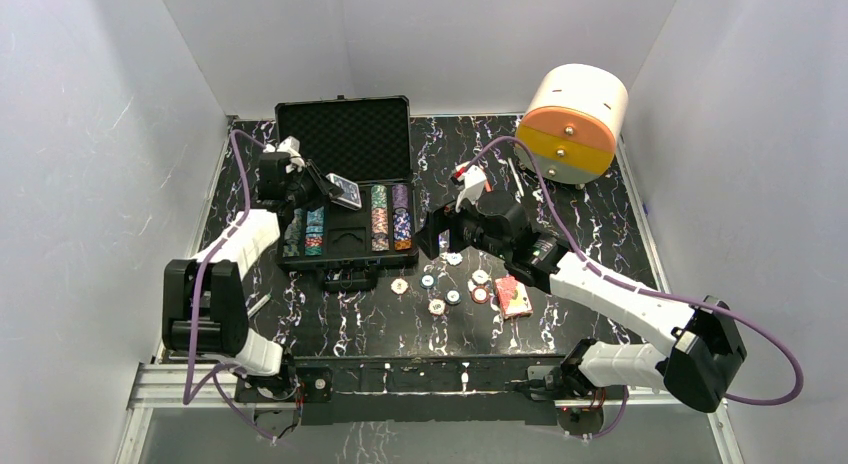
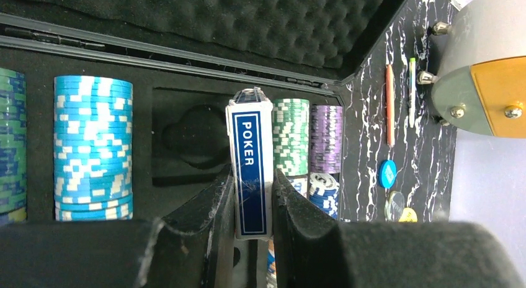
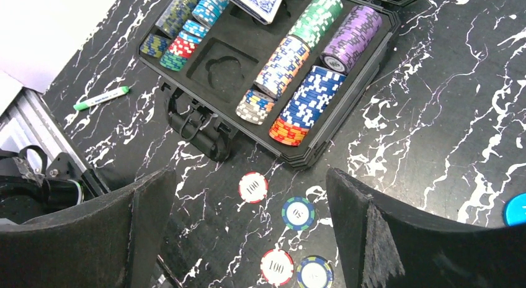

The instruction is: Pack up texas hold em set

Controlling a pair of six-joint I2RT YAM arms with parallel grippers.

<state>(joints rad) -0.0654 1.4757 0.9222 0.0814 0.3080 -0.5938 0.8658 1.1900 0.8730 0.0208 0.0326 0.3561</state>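
**Left jaws:** closed on a blue card deck (image 2: pixel 250 170) marked POKER, pinching its lower end; deck tilted, its broad face up, above the open black case (image 2: pixel 186 145).
- Directly beyond the jaws: a vacant foam recess of the case, with the ridged foam lid behind it.
- Left of the jaws: light-blue chip row (image 2: pixel 93 148), lying in its slot.
- Right of the jaws: green-and-white row (image 2: pixel 291 136) and purple row (image 2: pixel 325 139), side by side in the case.
- Further right, outside the case on the black marbled desk (image 2: pixel 428 164): orange pen (image 2: pixel 389 105); white pen (image 2: pixel 411 92); blue round button (image 2: pixel 387 174); white-and-orange cylinder (image 2: pixel 477 83).

**Right jaws:** spread wide, gripping nothing; hanging over the desk, short of the case front.
- Between the jaws, flat on the desk: loose chips (image 3: pixel 253 187), four in view, two of them red-and-white marked 100.
- Ahead of the jaws: case handle (image 3: pixel 198 123), with the filled chip slots past it.
- Ahead and to the left: green-capped marker (image 3: pixel 99 99) on the desk, apart from the case.
- Behind the jaws, beside the right forearm: red card deck (image 1: pixel 513 296), flat on the desk next to the scattered chips.
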